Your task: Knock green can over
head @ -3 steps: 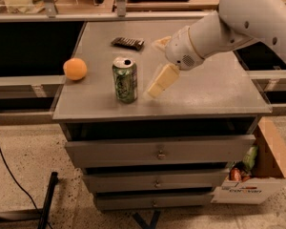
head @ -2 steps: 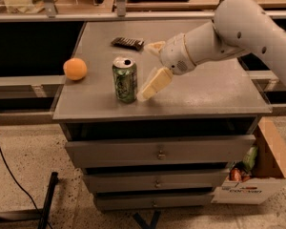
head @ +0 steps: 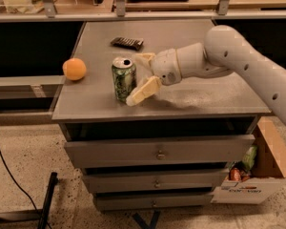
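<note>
The green can (head: 122, 80) stands upright on the grey cabinet top (head: 205, 99), near its front left. It has a silver top with an open pull-tab. My gripper (head: 139, 78) reaches in from the right on a white arm (head: 238, 61) and is right at the can's right side. It is open. One cream finger (head: 144, 90) slants down against the can's lower right side. The other finger (head: 144, 59) is behind the can's upper right edge.
An orange ball (head: 74, 69) lies at the top's left edge. A dark flat packet (head: 127, 43) lies further back. The cabinet has drawers (head: 157, 154) below. A cardboard box (head: 260, 175) with items stands on the floor at the right. Shelving runs behind.
My arm and gripper have moved left toward the can. The lower finger, which was a little to the can's right, now lies against it. The can still stands.
</note>
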`<state>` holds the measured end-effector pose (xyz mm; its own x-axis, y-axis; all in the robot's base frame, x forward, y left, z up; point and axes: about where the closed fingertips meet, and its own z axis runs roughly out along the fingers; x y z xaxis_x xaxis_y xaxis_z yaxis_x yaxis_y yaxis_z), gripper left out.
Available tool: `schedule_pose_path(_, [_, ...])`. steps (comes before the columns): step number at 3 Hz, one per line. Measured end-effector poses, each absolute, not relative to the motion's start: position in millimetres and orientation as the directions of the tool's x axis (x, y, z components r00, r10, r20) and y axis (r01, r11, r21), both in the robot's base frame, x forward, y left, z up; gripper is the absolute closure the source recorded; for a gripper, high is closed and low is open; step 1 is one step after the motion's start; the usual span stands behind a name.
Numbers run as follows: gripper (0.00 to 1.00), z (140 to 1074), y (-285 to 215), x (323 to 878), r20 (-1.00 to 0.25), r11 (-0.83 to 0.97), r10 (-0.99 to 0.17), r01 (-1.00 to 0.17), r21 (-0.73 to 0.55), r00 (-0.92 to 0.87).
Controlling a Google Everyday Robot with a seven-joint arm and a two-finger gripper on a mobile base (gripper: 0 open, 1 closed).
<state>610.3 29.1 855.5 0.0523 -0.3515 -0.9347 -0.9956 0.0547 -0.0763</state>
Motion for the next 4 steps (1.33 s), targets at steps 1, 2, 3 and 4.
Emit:
schedule_pose_path(1, [0.19, 852, 42, 607, -0.965, 0.014, -0.259, -0.999, -0.038, 0.033])
schedule_pose_path(2, [0.42, 850, 47, 606, -0.981, -0.005, -0.195, -1.0, -0.016, 0.016])
schedule_pose_path(3, [0.65, 850, 46, 605, -0.987, -0.008, -0.159, -1.0, -0.01, 0.011])
schedule_pose_path(4, [0.88, 864, 32, 613, -0.982, 0.019, -0.186, -0.999, -0.031, 0.027])
